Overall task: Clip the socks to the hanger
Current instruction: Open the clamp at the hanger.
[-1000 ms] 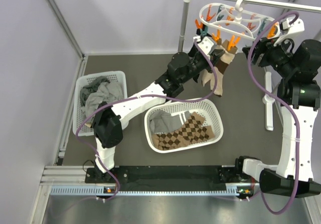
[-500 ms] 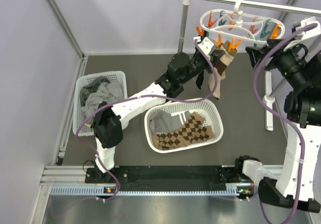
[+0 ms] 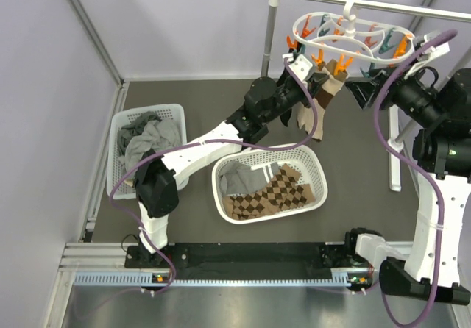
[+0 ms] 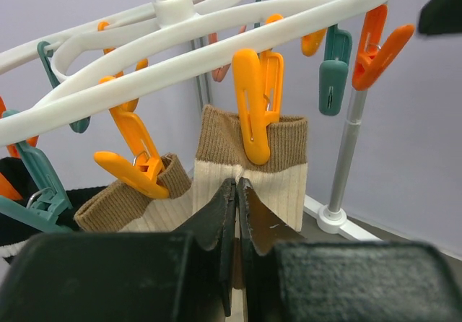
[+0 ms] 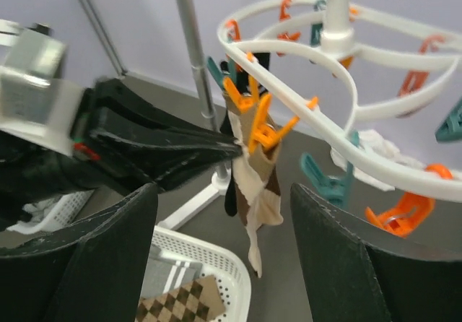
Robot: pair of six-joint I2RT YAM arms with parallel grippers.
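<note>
- Tan sock (image 4: 281, 156): hangs from an orange peg (image 4: 254, 98) on the hanger (image 5: 336, 37), upper right of the top view.
- Left gripper (image 4: 236, 192): pressed together, tips at the sock.
- Right gripper (image 5: 224, 199): spread wide, near the hanger.

The left gripper (image 4: 237, 186) pinches a tan sock (image 4: 283, 186) just below its brown cuff, which an orange peg (image 4: 256, 102) clips to the white hanger (image 4: 180, 68); a second sock (image 4: 124, 208) hangs beside it

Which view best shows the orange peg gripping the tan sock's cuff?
Left wrist: the orange peg bites the tan sock close up. Right wrist shows it small, side-on; top external, a speck.
</note>
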